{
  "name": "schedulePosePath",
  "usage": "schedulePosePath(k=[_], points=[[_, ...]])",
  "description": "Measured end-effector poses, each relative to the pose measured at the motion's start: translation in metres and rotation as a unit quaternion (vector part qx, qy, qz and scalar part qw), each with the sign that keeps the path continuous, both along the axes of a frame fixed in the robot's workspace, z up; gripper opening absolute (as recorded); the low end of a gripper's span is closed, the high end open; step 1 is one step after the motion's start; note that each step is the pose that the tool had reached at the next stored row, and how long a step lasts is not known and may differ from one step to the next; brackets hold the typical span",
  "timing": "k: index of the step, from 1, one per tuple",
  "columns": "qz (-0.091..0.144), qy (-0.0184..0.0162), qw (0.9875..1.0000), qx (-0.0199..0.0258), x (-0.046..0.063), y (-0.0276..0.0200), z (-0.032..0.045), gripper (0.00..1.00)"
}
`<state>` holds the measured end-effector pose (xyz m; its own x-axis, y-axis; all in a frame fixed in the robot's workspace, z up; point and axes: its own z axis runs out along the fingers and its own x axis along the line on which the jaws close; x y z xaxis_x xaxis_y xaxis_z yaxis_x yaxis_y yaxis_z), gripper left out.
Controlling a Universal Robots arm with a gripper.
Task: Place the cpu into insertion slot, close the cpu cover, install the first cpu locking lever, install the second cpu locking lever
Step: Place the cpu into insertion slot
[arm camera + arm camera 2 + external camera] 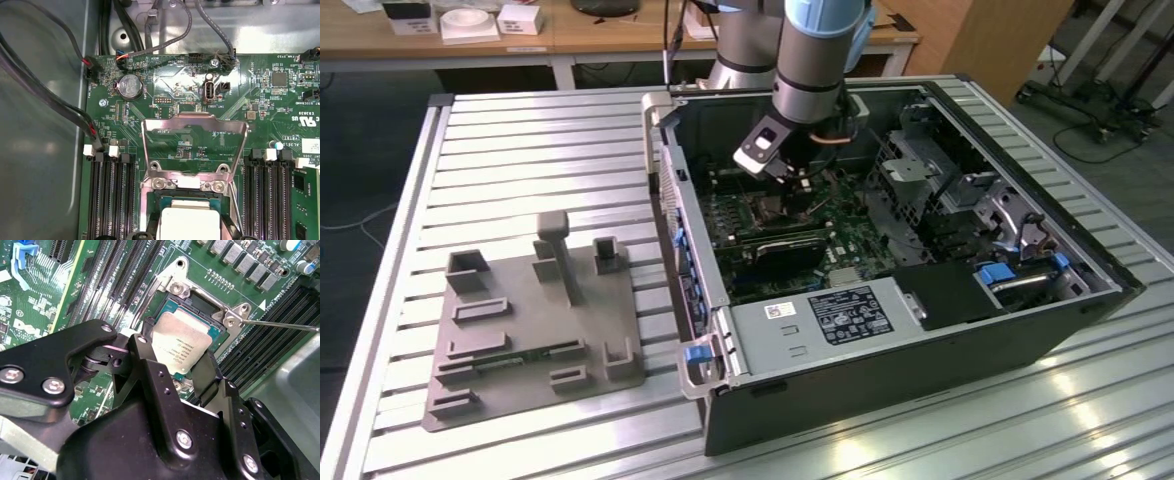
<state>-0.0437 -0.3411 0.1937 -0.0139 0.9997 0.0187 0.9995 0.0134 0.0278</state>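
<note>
Second wrist view evidence places the cpu [182, 337] — a small flat square chip with a silver-grey metal top — squarely over the insertion slot [200, 302], the dark square socket rimmed in silvery metal on the green circuit board [200, 262]. Whether the chip is fully seated or held just above the contacts cannot be told. It is flanked by the black fingers of the gripper [175, 356], which are pressed against two opposite edges, so the chip is judged to be gripped rather than released.

The cpu cover [195, 120], a thin silvery frame plate with a square window, is seen in the first wrist view standing open on its hinge beside the socket. A thin steel locking lever [280, 325] is seen in the second wrist view jutting free from the socket's corner, unlatched. The task is therefore judged to be in its first step — placement is nearly or just done, while the cover and both levers are left.

In the exterior view the arm is reached down into an open black computer case [921, 375] laid on its side on a ribbed aluminium table [520, 130]. A grey moulded fixture plate [534, 330] is set on the table at the exterior view's left of the case, well apart from the gripper. Wooden desks [587, 35] and a dark floor [360, 160] are seen beyond.
</note>
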Motion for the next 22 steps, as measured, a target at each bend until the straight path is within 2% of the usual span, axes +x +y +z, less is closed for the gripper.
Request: schedulePosePath(k=[18, 21, 22], points=[[0.000, 0.0001, 1.0000, 0.0000, 0.0000, 0.0000, -0.0008, 0.55], [0.000, 0.0000, 1.0000, 0.0000, 0.0000, 0.0000, -0.0008, 0.56], [0.000, 0.0000, 1.0000, 0.0000, 0.0000, 0.0000, -0.0008, 0.62]])
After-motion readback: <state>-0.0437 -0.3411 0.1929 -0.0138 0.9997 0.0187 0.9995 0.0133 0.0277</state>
